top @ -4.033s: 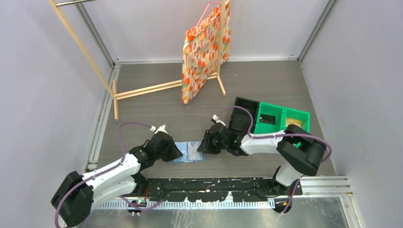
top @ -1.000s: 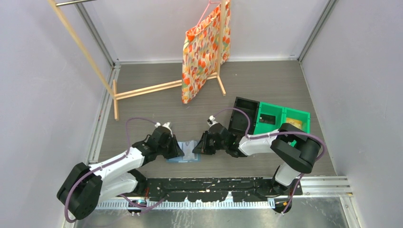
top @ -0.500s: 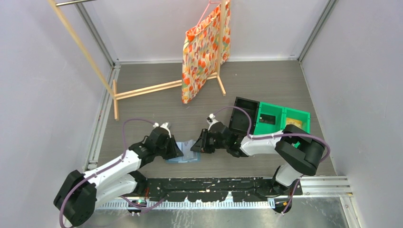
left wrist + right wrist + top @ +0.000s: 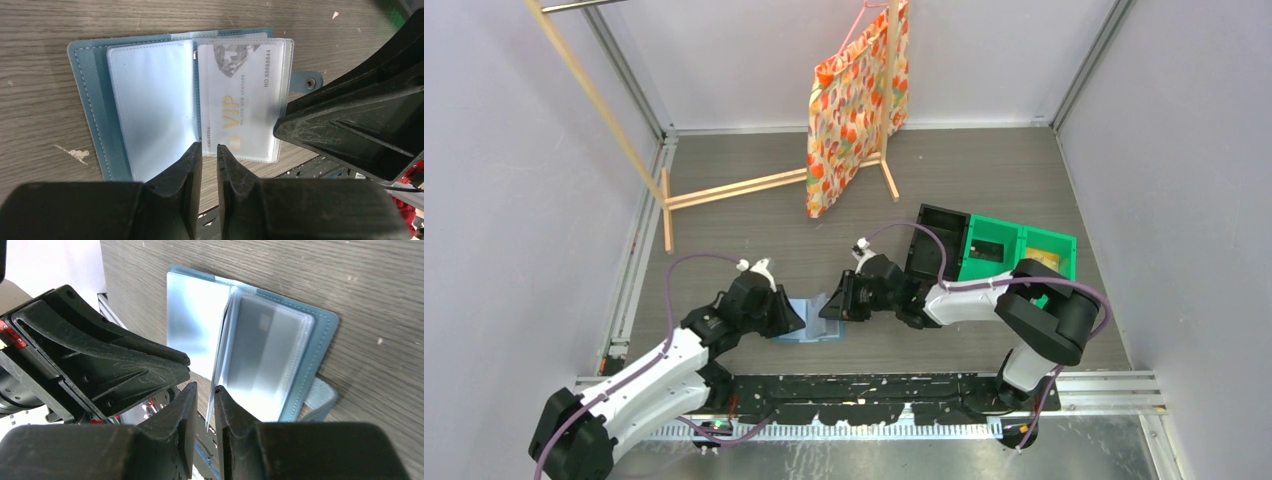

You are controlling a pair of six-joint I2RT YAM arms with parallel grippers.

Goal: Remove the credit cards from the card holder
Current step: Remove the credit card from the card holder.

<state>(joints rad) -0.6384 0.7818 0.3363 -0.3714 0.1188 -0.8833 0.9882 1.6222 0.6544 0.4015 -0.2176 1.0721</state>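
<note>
Close to the arm bases, between the two hands, the card holder (image 4: 90, 100) lies open and face up on the counter (image 4: 50, 30), so the step in hand looks like leafing through its sleeves to reach a card; none has come out yet. From its wrist view, the left hand (image 4: 209, 146) hangs over the holder's near edge at the spine, fingers a narrow slit apart with nothing between them. The right hand (image 4: 205, 387) is equally narrow; a lifted sleeve leaf (image 4: 222, 340) stands with its edge inside the gap, resting against one finger rather than visibly clamped. The left-hand sleeve looks empty, while the right one holds a whitish VIP card (image 4: 240, 100), printed "VIP" in gold, with a number reading roughly "NO 8888844" and a smaller line that seems to say "NEW CENTURY". The next move probably needs one hand to pin the cover while the other pinches that card's exposed edge and slides it straight out of the sleeve mouth. Farther back sit a black bin (image 4: 936, 235) and a green bin (image 4: 1014, 250), then a patterned bag (image 4: 849, 110).
</note>
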